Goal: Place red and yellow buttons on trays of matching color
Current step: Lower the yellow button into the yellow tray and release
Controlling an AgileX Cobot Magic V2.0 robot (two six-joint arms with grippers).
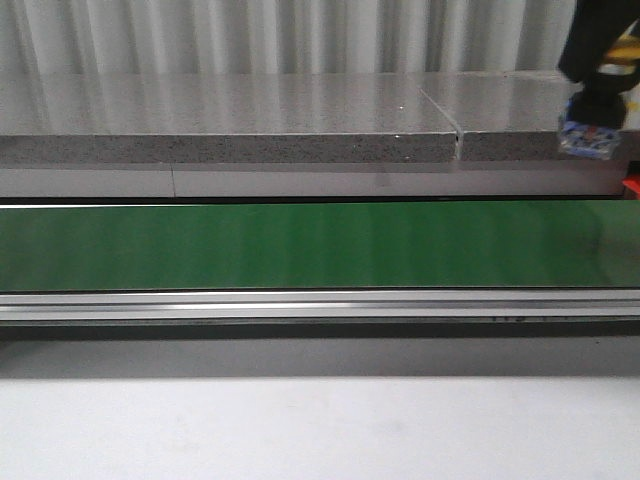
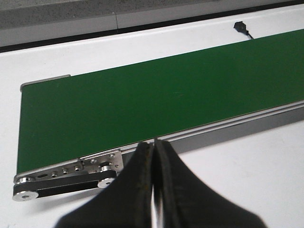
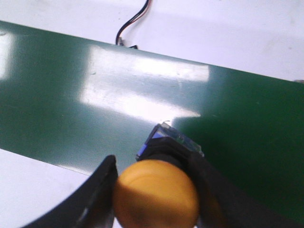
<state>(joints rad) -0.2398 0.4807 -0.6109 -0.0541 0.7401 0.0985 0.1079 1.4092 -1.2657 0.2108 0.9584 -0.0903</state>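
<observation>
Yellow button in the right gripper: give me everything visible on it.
The yellow button has a smooth, matte orange-yellow domed cap on a black collar, with a clear and blue block under it, probably plastic. It is clamped between the right gripper's dark fingers, which touch both sides, above the green conveyor belt. In the front view the button shows at the top right, cap partly visible.

A yellow button (image 3: 156, 194) is sitting between the two black fingers of the right gripper (image 3: 156, 199). Its round top is smooth and orange-yellow, and it is facing the wrist camera. Under the top there is a black body with a blue and clear bit (image 3: 172, 139) sticking out at the far end. The button is hanging in the air above the green belt (image 3: 95, 95). In the front view, its blue and clear end (image 1: 590, 137) and part of its yellow top are showing, high up on the right.
</observation>
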